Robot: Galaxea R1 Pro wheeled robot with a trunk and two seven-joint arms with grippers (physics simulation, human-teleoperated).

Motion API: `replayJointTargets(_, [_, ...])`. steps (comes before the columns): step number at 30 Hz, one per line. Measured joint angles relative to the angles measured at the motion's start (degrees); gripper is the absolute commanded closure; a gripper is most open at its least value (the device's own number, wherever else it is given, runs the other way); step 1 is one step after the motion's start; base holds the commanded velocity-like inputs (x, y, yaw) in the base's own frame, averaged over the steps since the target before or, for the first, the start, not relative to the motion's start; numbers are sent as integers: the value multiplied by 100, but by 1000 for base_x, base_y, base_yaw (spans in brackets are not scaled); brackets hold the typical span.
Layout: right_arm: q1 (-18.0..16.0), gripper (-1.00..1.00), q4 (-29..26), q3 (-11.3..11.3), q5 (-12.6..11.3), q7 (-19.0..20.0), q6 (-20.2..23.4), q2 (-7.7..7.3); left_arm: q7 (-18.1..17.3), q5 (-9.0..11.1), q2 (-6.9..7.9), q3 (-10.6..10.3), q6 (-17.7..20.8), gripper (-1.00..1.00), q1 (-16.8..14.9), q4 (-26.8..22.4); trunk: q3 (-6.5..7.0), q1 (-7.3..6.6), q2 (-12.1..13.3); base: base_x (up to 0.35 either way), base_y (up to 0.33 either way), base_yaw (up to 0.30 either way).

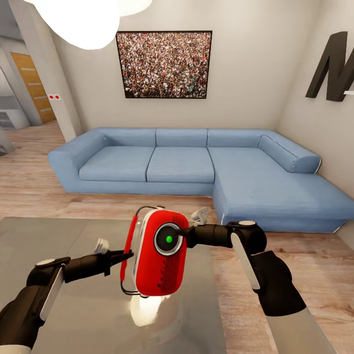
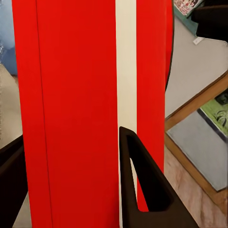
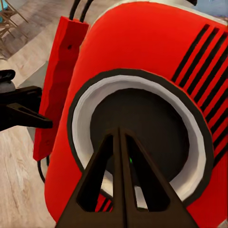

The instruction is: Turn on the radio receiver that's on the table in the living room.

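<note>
The radio receiver (image 1: 162, 253) stands upright above the near part of the table (image 1: 59, 314), its pale reflection showing in the glossy grey top just below it. Its front is bright red with rounded corners, its sides and back white. A round dial (image 1: 168, 239) ringed in white and dark grey sits in the upper front, with a small green light at its centre. Dark slots run across the lower front. A narrow red strap piece (image 1: 129, 246) runs down the radio's left edge, joined to thin dark wire that loops out at top and bottom.

The left gripper (image 1: 123, 256) reaches in from the lower left of the head view, its black forearm low over the table and its fingertips at the red strap piece. In the left wrist view the dark fingers (image 2: 142, 185) stand apart with the red strap piece between them, so the left gripper appears to be clamped on the strap piece.

The right gripper (image 1: 183, 237) comes in from the right, its arm bent at the elbow and the forearm level, the tip meeting the dial's rim. In the right wrist view its two fingers (image 3: 107, 190) are pressed together into one point that lies on the dark face of the dial.

Behind, a blue L-shaped sofa (image 1: 196, 167) lines the beige walls, under a framed crowd picture (image 1: 164, 64).
</note>
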Motion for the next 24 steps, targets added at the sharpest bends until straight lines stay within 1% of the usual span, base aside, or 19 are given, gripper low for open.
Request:
replayJointTargets(3, [0, 100, -3, 0, 0, 0, 0, 0, 26, -1, 0, 4, -3, 100, 0, 22, 0, 0, 0, 0, 0, 0])
replayJointTargets(4, [0, 100, -3, 0, 0, 0, 0, 0, 101, -7, 0, 6, -11, 100, 1, 28, 0, 0, 0, 0, 0, 0])
replayJointTargets(5, [0, 100, -4, 0, 0, 0, 0, 0, 274, -28, 1, 8, -31, 100, 2, 34, 0, 0, 0, 0, 0, 0])
replayJointTargets(8, [0, 100, -7, 0, 3, 0, 0, 0, 360, -4, 0, 5, -5, 100, 3, 32, 0, 0, 0, 0, 0, 0])
replayJointTargets(24, [0, 100, -22, 0, 36, -9, 0, -22, 385, -2, 8, 13, -1, 100, 4, 29, 0, 0, 0, 0, 0, 0])
